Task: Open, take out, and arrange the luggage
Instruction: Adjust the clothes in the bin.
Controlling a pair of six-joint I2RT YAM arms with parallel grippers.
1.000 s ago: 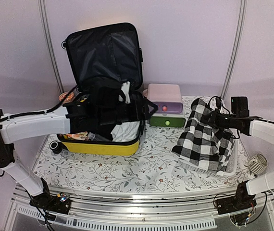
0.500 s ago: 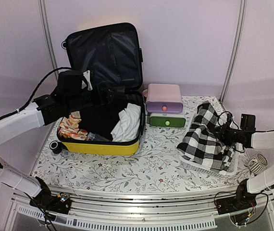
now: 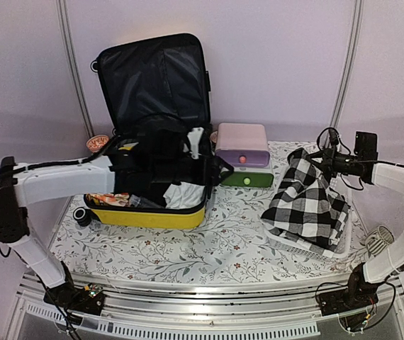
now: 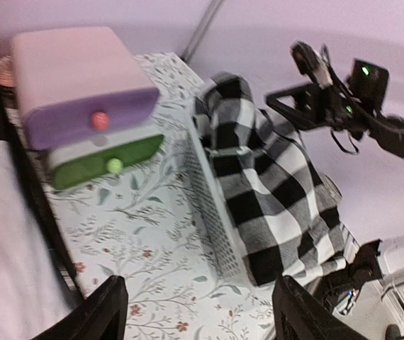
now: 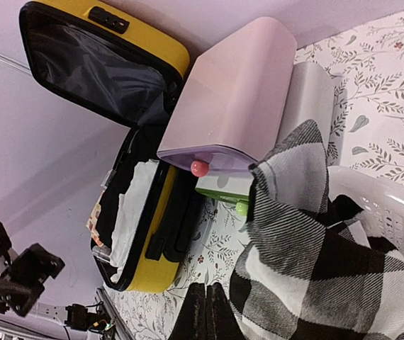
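The yellow luggage [image 3: 149,216] lies open at the left, its black-lined lid [image 3: 152,78] standing up. White clothing [image 3: 184,193] and a patterned item [image 3: 106,200] lie inside. My left gripper [image 3: 208,167] reaches across the case to its right rim. In the left wrist view the left gripper [image 4: 205,312] is open with the tablecloth and a basket corner between its fingers. My right gripper [image 3: 322,161] is shut and empty beside the top of a black-and-white checked cloth [image 3: 305,198], which lies in a white mesh basket [image 3: 308,248]. The right wrist view shows the right gripper [image 5: 207,304] beside that cloth [image 5: 315,269].
A pink-and-green drawer box [image 3: 242,145] stands between the case and the basket. A small bowl [image 3: 97,143] sits behind the case, and a white round object [image 3: 379,241] is at the far right. A floral cloth [image 3: 216,248] covers the table.
My left arm rose toward the lid, then came back down across the case, its jaws narrowing a little. My right gripper dipped, then lifted again.
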